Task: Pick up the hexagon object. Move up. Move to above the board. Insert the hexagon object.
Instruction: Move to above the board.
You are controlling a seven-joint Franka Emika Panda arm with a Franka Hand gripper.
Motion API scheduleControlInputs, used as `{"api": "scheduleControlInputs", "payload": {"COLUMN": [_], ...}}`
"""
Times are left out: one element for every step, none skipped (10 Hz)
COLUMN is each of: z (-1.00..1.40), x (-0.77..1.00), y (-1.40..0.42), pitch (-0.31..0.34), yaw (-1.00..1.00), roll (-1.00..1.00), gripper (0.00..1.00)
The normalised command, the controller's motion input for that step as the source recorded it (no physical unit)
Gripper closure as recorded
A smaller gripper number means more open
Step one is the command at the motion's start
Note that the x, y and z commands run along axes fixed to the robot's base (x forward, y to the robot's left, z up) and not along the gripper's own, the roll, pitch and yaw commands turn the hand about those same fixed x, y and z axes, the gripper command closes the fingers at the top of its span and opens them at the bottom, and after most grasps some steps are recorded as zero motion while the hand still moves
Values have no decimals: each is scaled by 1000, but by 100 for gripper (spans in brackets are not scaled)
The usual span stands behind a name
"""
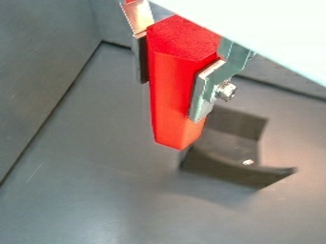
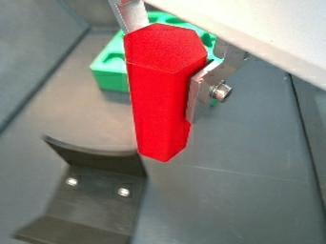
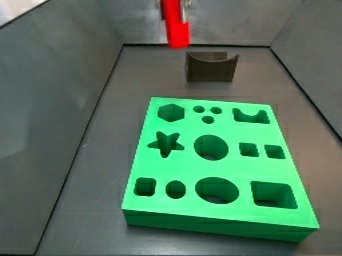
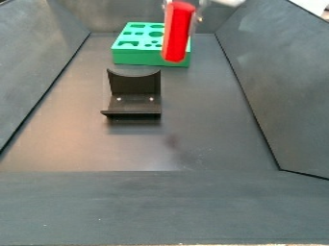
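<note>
Dark grey floor (image 3: 80, 190) with sloping grey walls makes up the workspace in both side views. Held clear above that floor is the hexagon object (image 2: 163, 91) — a tall, matte, bright red prism with a flat six-sided top and plain faces, standing upright with its lower end free in the air. In a side view (image 3: 175, 24) it hangs at the far end of the scene, just left of and above the fixture (image 3: 210, 66).

The gripper (image 1: 180, 57) is clenched on the hexagon object: the flat silver fingers (image 1: 209, 86) press against opposite side faces near its upper part, so the prism sits between the jaws and reaches well below them. A screw head shows on one finger plate in both wrist views.

The board (image 3: 214, 165) — a large bright green slab with a hexagon, star, circle and square cut-outs — lies flat on the floor, well apart from the red prism and nearer the camera in that side view. In a side view (image 4: 148, 43) it lies at the far end, beyond the fixture (image 4: 133, 91), with the red prism (image 4: 179, 31) in front of its right part. A corner of the board (image 2: 112, 71) shows behind the prism in a wrist view.
</note>
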Motion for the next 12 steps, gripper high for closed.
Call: {"api": "scheduleControlInputs", "payload": {"z": [1000, 1000, 1000, 958, 783, 608, 437, 287, 249, 262, 268, 270], "x": [290, 259, 237, 178, 117, 69, 37, -189, -184, -178, -176, -167], "y": [200, 183, 175, 146, 111, 78, 57, -1000, -1000, -1000, -1000, -1000], "pitch": [4, 52, 55, 52, 50, 51, 50, 416, 410, 420, 440, 471], "yaw": [-70, -60, -59, -62, -65, -70, -73, 1000, 1000, 1000, 1000, 1000], "roll": [-199, -189, -188, -188, -187, -187, -185, 96, 113, 171, 162, 164], "gripper": [100, 100, 100, 100, 100, 100, 100, 100, 100, 100, 100, 100]}}
